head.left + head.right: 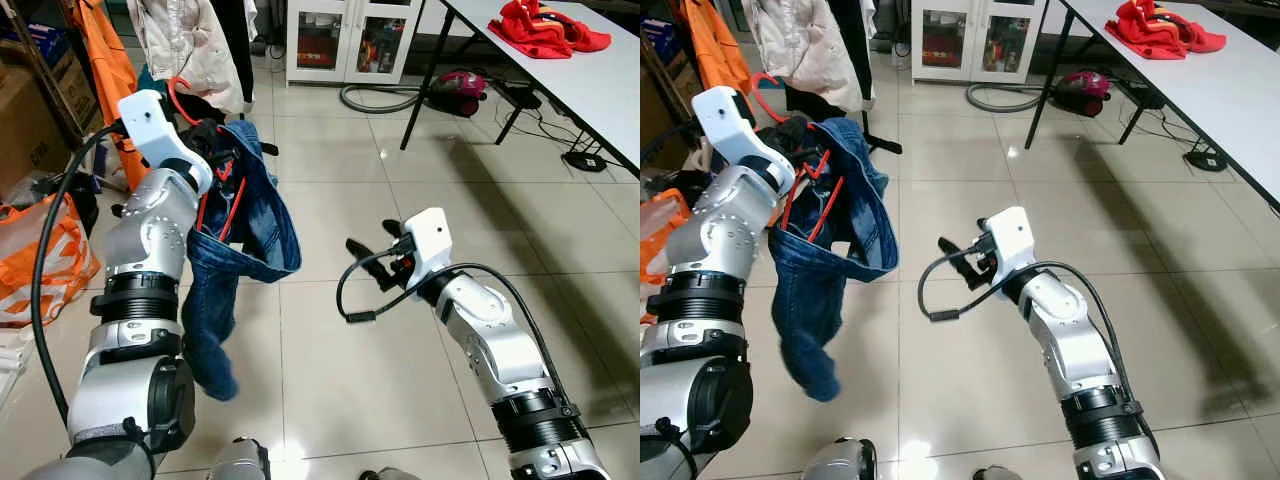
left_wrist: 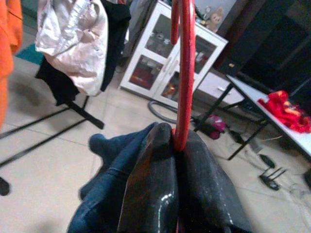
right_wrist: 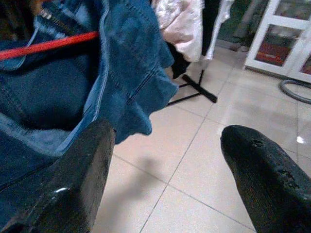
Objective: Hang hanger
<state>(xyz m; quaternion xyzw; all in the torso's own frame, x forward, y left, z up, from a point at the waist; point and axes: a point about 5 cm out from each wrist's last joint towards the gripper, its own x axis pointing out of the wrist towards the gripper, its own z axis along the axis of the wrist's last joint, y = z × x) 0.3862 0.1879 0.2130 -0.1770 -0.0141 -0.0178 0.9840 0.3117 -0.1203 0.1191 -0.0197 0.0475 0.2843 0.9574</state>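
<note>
Left claw (image 2: 175, 160): clamped on red hanger (image 2: 184, 73) carrying blue jeans (image 1: 245, 230). Right claw (image 1: 368, 250): fingers spread, holding nothing, above tiled floor (image 1: 330, 360).

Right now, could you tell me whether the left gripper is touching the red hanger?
Touching. In the left wrist view the left gripper is shut on the red hanger, its black fingers pressed against the neck.

Bright, even indoor light glares off the tiled floor (image 1: 400, 150); wrist views slightly soft.
</note>
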